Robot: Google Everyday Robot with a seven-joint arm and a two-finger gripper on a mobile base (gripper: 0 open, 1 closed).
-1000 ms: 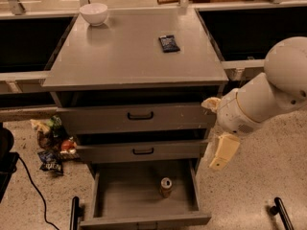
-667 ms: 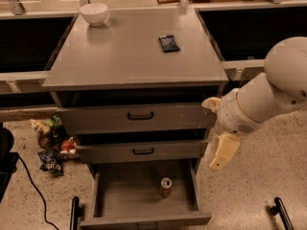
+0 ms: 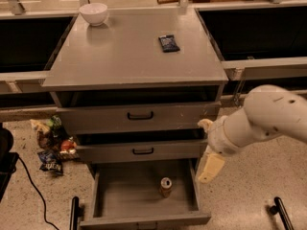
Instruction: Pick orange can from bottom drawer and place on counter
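Observation:
The orange can (image 3: pixel 165 186) stands upright on the grey floor of the open bottom drawer (image 3: pixel 120 195), right of its middle and near the front. My gripper (image 3: pixel 210 163) hangs at the end of the white arm, just outside the drawer's right wall. It is to the right of the can and a little above it, not touching it. The counter (image 3: pixel 129 51) is the broad grey top of the cabinet.
A white bowl (image 3: pixel 93 12) sits at the counter's back left and a dark blue snack packet (image 3: pixel 169 42) at its back right. The two upper drawers (image 3: pixel 140 115) are slightly open. Snack bags (image 3: pixel 50 145) and a black cable lie on the floor at the left.
My arm and gripper have moved down and a little left, closer to the right side of the bottom drawer. The can has not moved.

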